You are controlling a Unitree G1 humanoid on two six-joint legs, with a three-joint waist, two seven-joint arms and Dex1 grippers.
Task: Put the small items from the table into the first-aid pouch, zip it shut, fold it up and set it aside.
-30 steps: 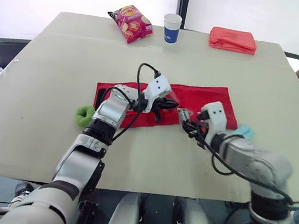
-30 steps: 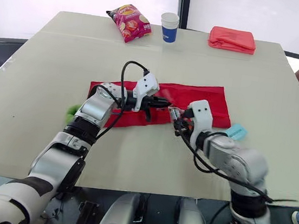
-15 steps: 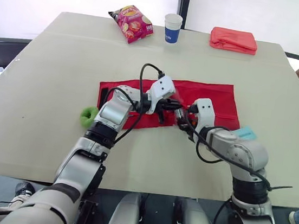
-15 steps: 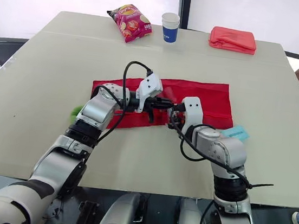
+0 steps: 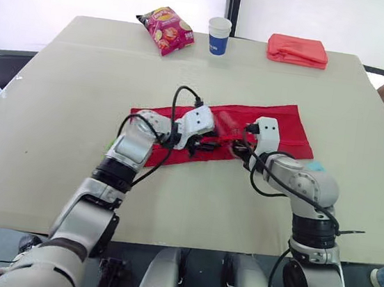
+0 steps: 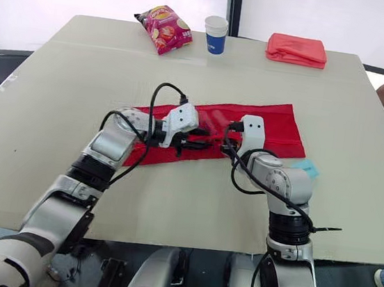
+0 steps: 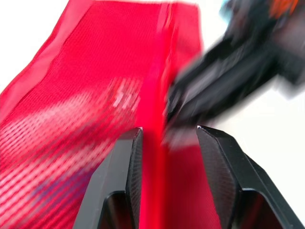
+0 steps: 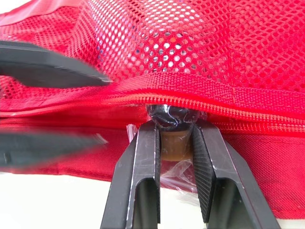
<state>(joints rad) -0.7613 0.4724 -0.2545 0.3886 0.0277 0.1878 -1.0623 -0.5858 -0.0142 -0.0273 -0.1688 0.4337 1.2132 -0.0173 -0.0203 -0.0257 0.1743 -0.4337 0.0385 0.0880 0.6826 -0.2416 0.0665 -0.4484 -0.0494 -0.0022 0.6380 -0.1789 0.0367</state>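
One wrapped item (image 8: 167,114) is pinched by right gripper (image 8: 175,128) at pouch (image 8: 190,38) mouth (loading) | left gripper (image 7: 166,136) jaws spread | deeper push needed

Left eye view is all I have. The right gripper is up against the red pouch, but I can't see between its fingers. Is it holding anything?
Observer: Yes. In the right wrist view the right gripper is shut on a small plastic-wrapped item, brownish with a dark tip.
Operator: Is that item inside the pocket?
Observer: Not fully. Only its dark tip sits at the open zipper of the mesh pocket, just under the upper edge. The brownish part and the wrapper are outside.
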